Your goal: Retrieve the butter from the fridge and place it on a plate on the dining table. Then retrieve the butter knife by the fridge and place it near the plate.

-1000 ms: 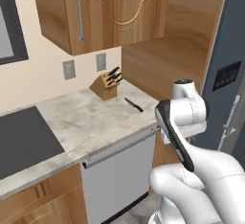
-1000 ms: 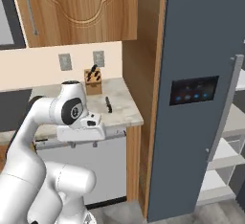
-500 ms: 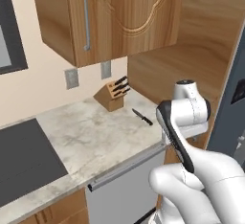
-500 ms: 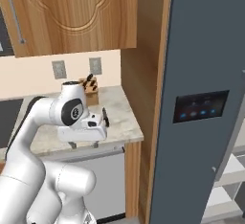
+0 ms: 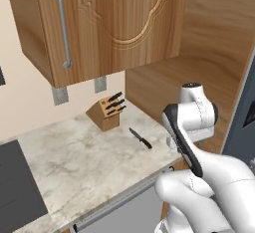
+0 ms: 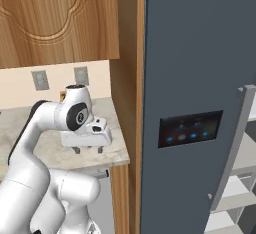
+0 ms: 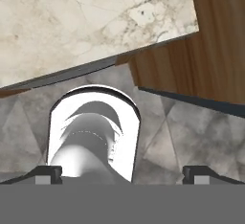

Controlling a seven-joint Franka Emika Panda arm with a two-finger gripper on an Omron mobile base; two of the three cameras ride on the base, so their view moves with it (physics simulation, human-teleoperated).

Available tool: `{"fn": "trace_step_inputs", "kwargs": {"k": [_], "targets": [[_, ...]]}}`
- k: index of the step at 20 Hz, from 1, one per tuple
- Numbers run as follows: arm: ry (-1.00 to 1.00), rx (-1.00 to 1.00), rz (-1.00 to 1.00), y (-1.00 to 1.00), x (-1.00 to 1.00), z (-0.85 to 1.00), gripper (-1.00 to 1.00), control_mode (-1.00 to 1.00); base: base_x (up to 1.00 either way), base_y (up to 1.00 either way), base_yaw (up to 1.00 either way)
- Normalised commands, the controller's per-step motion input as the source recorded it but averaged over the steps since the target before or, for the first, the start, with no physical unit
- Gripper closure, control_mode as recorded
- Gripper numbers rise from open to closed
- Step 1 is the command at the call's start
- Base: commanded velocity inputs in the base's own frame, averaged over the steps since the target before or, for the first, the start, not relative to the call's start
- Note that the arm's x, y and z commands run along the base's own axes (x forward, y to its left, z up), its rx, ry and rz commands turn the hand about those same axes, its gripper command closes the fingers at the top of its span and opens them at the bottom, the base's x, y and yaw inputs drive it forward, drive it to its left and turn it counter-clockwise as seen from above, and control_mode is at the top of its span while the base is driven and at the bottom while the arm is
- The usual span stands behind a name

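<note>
We face a marbled tabletop beneath wooden cabinets. A slim black knife lies beside the knife block. Our pincer hangs open, empty.

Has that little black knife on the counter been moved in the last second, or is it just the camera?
No. The knife lies the same way just right of the knife block on the counter, as before. Everything shifts together, so the camera moved.

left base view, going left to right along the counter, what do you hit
cooktop → knife block → butter knife → arm → fridge
</note>
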Motion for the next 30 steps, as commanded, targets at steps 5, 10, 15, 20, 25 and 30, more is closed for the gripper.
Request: {"fn": "trace_step_inputs", "kwargs": {"k": [5,10,15,20,25,30], "targets": [[-0.03,0.01,-0.07,0.56,0.89,-0.27,-1.00,-1.00,0.00,0.00,0.00],[0.00,0.10,0.00,0.30,0.92,-0.33,-1.00,-1.00,0.00,0.00,0.00],[0.00,0.04,0.01,0.22,0.93,-0.35,-1.00,-1.00,0.00,0.00,0.00],[0.09,-0.03,0.01,0.39,0.75,-0.18,-1.00,-1.00,0.00,0.00,0.00],[0.10,-0.01,0.00,0.23,0.66,-0.30,-1.00,-1.00,0.00,0.00,0.00],[0.08,0.00,0.01,0.00,0.28,-0.56,-1.00,-1.00,0.00,0.00,0.00]]}}
